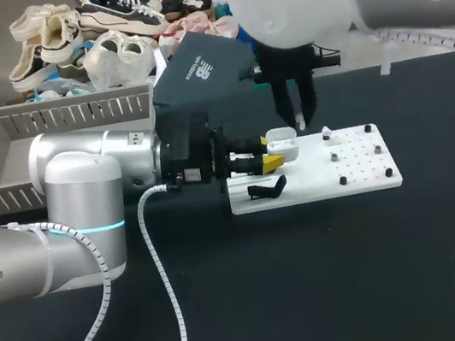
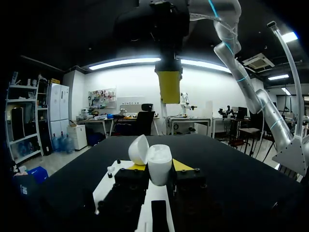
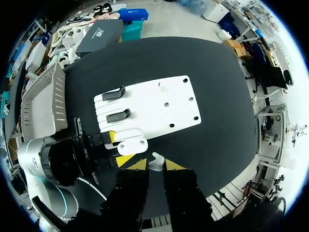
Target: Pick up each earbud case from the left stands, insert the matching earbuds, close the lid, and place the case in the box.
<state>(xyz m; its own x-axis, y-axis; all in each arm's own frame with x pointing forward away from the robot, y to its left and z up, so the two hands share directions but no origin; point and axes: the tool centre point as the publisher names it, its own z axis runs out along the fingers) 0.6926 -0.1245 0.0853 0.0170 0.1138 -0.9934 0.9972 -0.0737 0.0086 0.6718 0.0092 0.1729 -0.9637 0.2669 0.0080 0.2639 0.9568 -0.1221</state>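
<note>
The right wrist view is showing the one white earbud [image 3: 156,161] that the right claw [image 3: 155,166] is pinching, plus two black stands [image 3: 114,93] where the head view is showing one. The left claw [image 1: 270,155] is clenching the single open earbud case [image 1: 281,139] over the white board's [image 1: 359,180] nine o'clock end, while the one grey box [image 1: 3,171] is sitting at the desk's [image 1: 359,288] ten o'clock.

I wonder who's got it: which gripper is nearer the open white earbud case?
Left. Left gripper clamps the open white earbud case; right gripper hangs above it, holding a white earbud.
</note>
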